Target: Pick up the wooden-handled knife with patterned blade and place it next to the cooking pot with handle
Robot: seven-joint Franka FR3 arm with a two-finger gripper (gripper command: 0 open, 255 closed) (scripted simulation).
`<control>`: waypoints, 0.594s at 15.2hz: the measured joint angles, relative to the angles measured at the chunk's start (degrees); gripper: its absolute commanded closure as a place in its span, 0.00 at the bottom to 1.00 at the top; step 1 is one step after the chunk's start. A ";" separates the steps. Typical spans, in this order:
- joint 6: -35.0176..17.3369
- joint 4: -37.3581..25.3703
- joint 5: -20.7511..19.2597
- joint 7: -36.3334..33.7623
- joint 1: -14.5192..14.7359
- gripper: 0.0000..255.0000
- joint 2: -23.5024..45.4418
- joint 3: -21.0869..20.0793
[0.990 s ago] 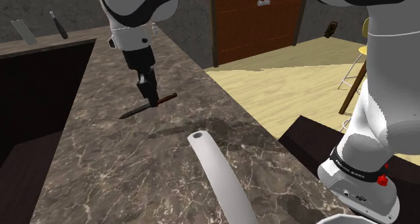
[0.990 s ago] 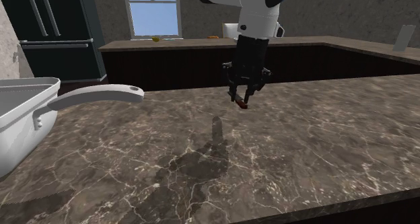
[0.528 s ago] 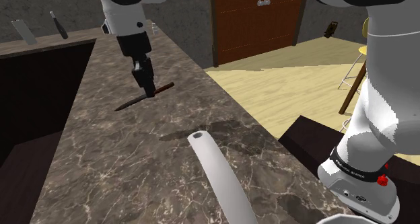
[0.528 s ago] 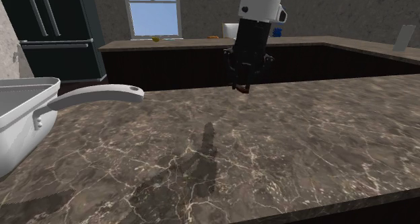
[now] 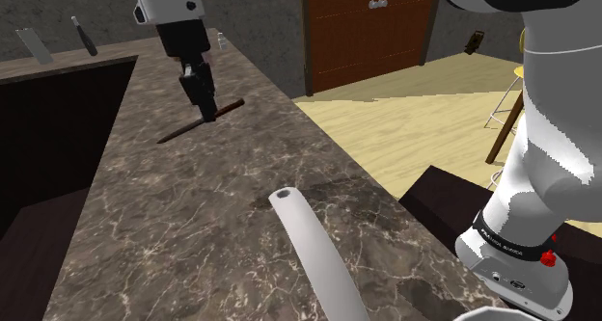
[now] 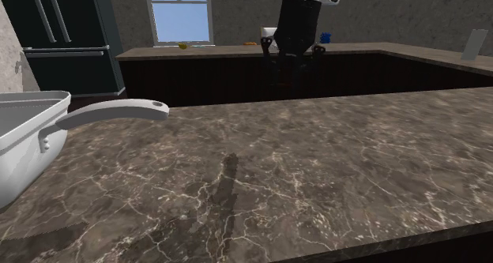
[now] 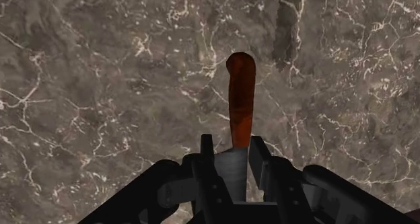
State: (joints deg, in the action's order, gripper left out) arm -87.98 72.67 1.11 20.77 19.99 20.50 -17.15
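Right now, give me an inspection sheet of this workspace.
Surface: dark marbled countertop.
Job's things: knife, reddish-brown handle, held above the countertop; white pot with long handle, apart from it.
Clutter: grey piece and dark utensil on the far counter.
Grippers: tool shut on the knife.
Cables: nothing seen.
Surroundings: wooden door, black fridge, window.

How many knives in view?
3. One knife clamped in the fingers above the counter; two knife-like items at its far end, shoulder view's upper left: a pale blade and a dark one. Others may be hidden.
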 measured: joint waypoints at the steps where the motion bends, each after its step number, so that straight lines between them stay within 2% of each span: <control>1: 0.76 -0.71 0.01 -0.02 -0.01 1.00 -0.04 0.00; 9: 8.83 -11.96 -0.82 -1.07 1.20 1.00 3.11 -0.14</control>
State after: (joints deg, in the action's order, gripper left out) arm -79.15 60.71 0.28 19.70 21.20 23.62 -17.29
